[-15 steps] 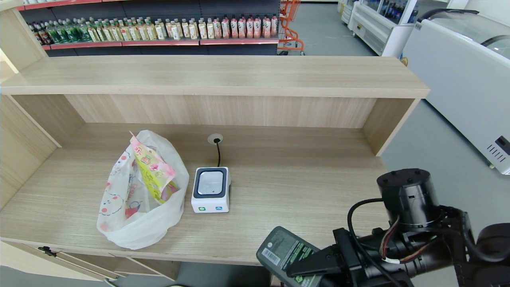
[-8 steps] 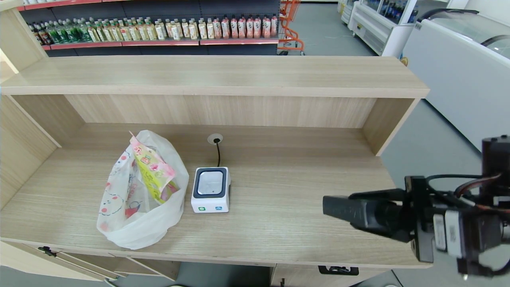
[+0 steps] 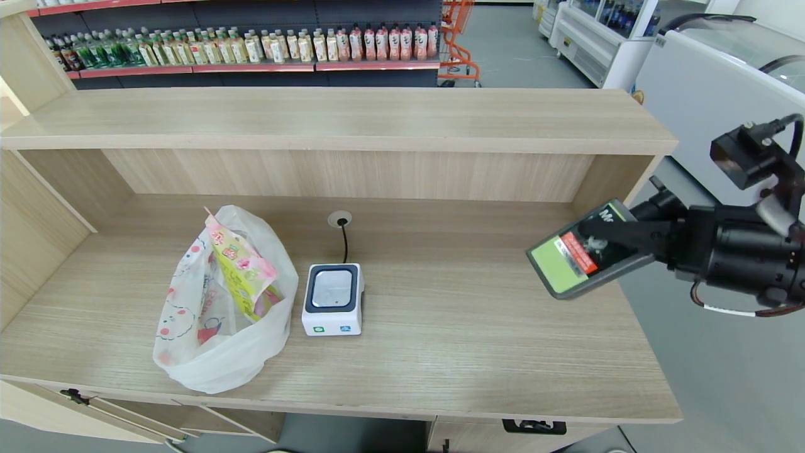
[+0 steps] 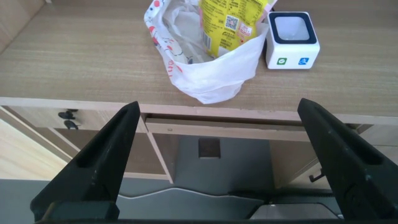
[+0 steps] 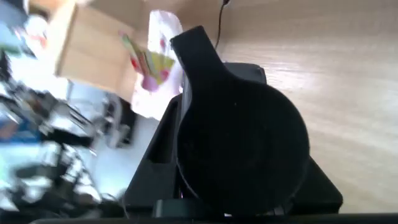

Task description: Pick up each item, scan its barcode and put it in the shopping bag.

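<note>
Hidden under the black fingers of the right tool (image 3: 597,244) in the head view: the upper right end of the flat pack (image 3: 569,261), with its print too small to read. Cut off by the right edge of that frame: the rest of the right arm. Blurred and dark in the right wrist view, so hard to tell pack from tool there, with the shopping bag (image 5: 160,37) and a stretch of desk (image 5: 348,56) beyond. Half buried in the shopping bag at the lower left of the head frame: a yellow and pink snack pouch (image 3: 242,264), top corner sticking out. As for the pack: held in the air at the right of the head frame, above the desk's right end and well apart from the scanner (image 3: 333,299) at the centre. Long axis slanting from lower left to upper right, free end aimed lower left, green face with a red strip turned up. Right tool clamped on the pack's upper right end, forearm reaching in roughly level from the right. Left tool (image 4: 219,109) held low before the desk's front edge, fingers spread wide with nothing between, facing the drawer fronts (image 4: 211,134).
</note>
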